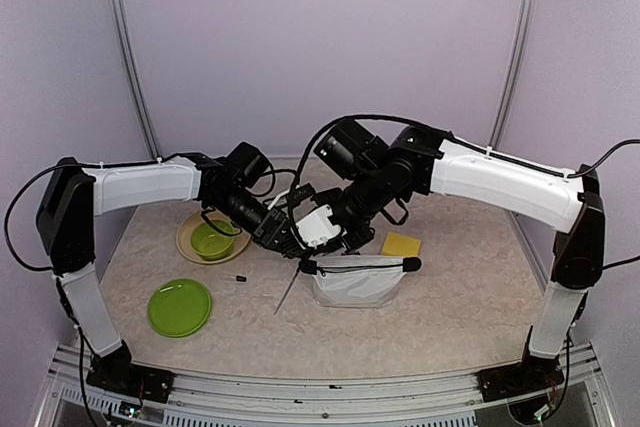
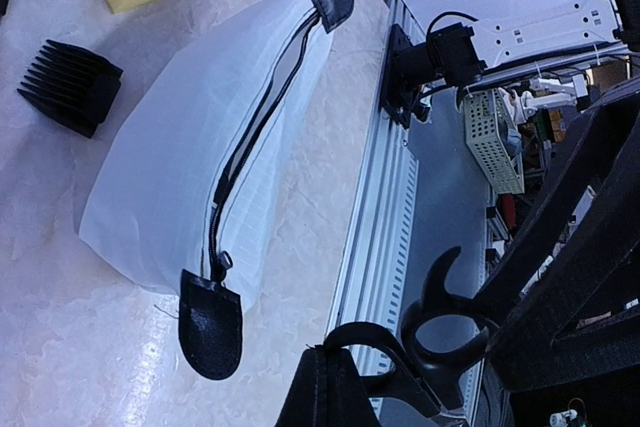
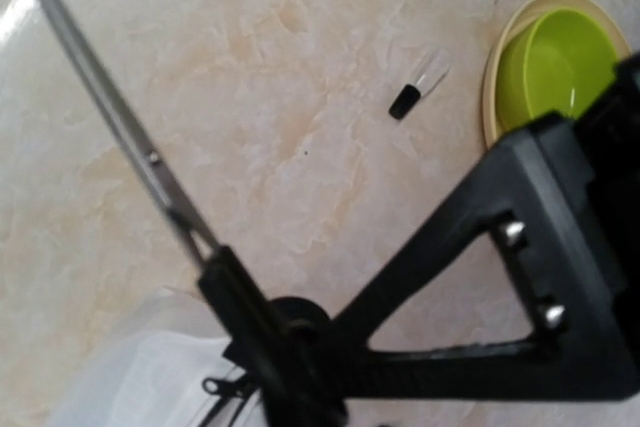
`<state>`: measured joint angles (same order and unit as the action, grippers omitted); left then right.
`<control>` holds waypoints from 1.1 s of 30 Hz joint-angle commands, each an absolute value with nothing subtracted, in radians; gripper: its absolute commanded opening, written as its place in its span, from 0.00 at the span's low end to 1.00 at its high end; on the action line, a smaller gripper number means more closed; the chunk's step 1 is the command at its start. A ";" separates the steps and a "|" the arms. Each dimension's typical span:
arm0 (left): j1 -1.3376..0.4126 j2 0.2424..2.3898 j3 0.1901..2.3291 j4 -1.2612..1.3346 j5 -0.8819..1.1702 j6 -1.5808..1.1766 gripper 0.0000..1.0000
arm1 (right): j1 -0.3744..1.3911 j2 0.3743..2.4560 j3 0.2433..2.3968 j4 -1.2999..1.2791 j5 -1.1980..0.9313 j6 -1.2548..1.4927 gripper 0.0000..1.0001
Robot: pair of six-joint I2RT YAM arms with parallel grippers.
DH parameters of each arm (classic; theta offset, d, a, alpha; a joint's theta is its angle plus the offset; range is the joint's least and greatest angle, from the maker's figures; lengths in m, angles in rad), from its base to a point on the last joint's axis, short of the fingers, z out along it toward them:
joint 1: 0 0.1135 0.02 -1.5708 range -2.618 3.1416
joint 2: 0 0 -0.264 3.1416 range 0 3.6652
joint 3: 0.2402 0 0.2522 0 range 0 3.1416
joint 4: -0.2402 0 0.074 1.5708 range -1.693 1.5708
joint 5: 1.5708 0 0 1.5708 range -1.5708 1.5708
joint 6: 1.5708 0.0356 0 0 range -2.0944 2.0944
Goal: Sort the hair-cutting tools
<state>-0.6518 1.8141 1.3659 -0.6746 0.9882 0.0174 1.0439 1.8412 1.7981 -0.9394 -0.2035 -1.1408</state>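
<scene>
Above the beige table (image 1: 450,297), the left tool (image 1: 289,245) clamps slim black-handled steel scissors (image 1: 290,288), pointing seven o'clock. Mid-carry, seemingly; next, gentle placement.

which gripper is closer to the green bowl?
Left. The left gripper sits just right of the green bowl; the right gripper is farther right, by the white pouch.

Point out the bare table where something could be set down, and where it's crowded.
Free: the near strip in front of the white pouch, right of the green plate; also the right side beyond the yellow sponge. Crowded: the centre, around the scissors, pin and green bowl.
</scene>
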 commanded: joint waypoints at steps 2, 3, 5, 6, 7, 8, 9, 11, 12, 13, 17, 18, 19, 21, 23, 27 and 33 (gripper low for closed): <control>-0.669 1.832 1.398 -0.702 1.043 0.054 0.00 | 1.055 1.860 1.813 -0.948 -0.235 -1.149 0.15; -0.669 1.832 1.396 -0.702 1.046 0.054 0.00 | 1.055 1.861 1.813 -0.951 -0.238 -1.150 0.14; -0.668 1.830 1.397 -0.703 1.047 0.053 0.00 | 1.055 1.861 1.812 -0.956 -0.239 -1.150 0.14; -0.667 1.831 1.397 -0.704 1.050 0.052 0.00 | 1.055 1.862 1.812 -0.957 -0.239 -1.150 0.16; -0.668 1.829 1.397 -0.704 1.053 0.053 0.00 | 1.056 1.861 1.810 -0.958 -0.238 -1.149 0.21; -0.669 1.829 1.397 -0.704 1.056 0.051 0.00 | 1.056 1.863 1.808 -0.958 -0.236 -1.148 0.26; -0.669 1.829 1.397 -0.704 1.059 0.051 0.00 | 1.055 1.864 1.806 -0.961 -0.236 -1.148 0.27; -0.669 1.828 1.400 -0.706 1.060 0.049 0.00 | 1.057 1.870 1.805 -0.967 -0.235 -1.148 0.28; -0.669 1.828 1.400 -0.706 1.060 0.049 0.00 | 1.057 1.873 1.805 -0.971 -0.236 -1.146 0.28; -0.669 1.827 1.401 -0.705 1.061 0.048 0.00 | 1.057 1.877 1.805 -0.974 -0.236 -1.146 0.25; -0.666 1.827 1.403 -0.702 1.053 0.042 0.00 | 1.057 1.881 1.809 -0.979 -0.239 -1.147 0.10; -0.664 1.824 1.401 -0.698 1.049 0.037 0.00 | 1.057 1.881 1.810 -0.979 -0.239 -1.149 0.06; -0.660 1.823 1.401 -0.691 1.039 0.024 0.00 | 1.057 1.880 1.811 -0.980 -0.240 -1.149 0.03; -0.645 1.818 1.403 -0.663 0.968 -0.013 0.13 | 1.057 1.877 1.812 -0.981 -0.237 -1.146 0.01; -0.632 1.788 1.392 -0.628 0.874 -0.043 0.26 | 1.057 1.870 1.808 -0.981 -0.228 -1.131 0.00; -0.615 1.629 1.331 -0.460 0.637 -0.099 0.44 | 1.033 1.838 1.765 -0.984 -0.223 -1.087 0.00; -0.614 1.269 1.119 -0.188 0.492 -0.014 0.52 | 0.932 1.776 1.713 -1.037 -0.274 -1.007 0.00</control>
